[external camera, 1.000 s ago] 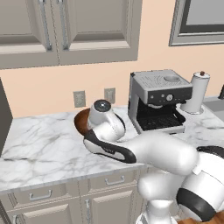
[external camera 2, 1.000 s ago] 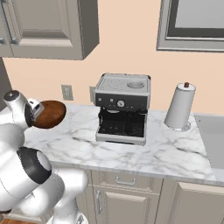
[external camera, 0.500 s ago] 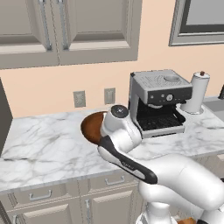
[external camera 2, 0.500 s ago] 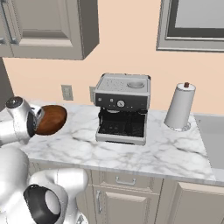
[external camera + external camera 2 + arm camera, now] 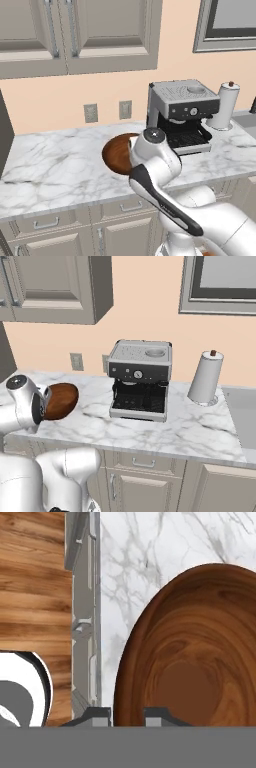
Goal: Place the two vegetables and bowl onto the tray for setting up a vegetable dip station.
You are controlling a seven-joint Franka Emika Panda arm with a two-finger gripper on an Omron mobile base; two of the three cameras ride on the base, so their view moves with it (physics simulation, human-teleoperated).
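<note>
Seemingly, the gripper pinches the bowl's rim.

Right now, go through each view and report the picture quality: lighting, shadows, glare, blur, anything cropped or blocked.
Left base view: even, flat rendered light, no glare; the white arm blocks much of the round reddish-brown bowl. Right base view: sharp, with no cast shadows under the grey espresso machine and the white paper towel roll. Hand view: the bowl is so close it is cropped at the frame edge; wood grain slightly soft; the pincer is shut on its rim.
</note>
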